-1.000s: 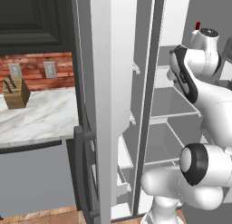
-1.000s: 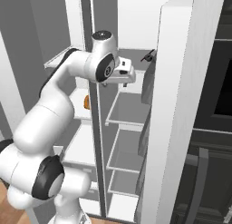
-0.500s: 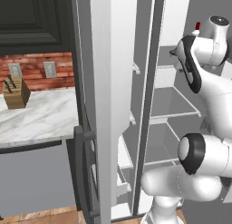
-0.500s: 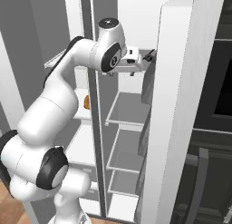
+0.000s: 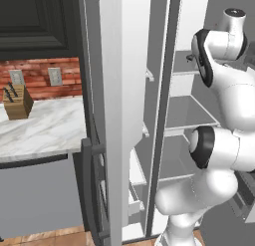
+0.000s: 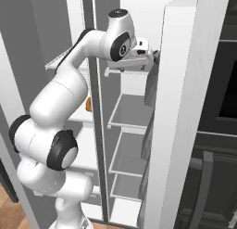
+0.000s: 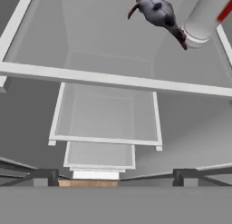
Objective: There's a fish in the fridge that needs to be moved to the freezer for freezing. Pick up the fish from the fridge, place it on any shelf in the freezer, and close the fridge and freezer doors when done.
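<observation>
On fridge shelf (image 7: 113, 80), fish (image 7: 157, 12) lying diagonally, thin tail (image 7: 180, 37) touching bottle (image 7: 206, 17)

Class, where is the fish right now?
In the hand view, the fish lies on a fridge shelf near the top, its tail beside the white bottle.

fish (image 7: 156, 11): glossy, dark grey, smooth
fridge shelf (image 7: 108, 78): matt pale plastic
countertop (image 5: 40, 130): polished marble
knife block (image 5: 17, 103): wood
</observation>
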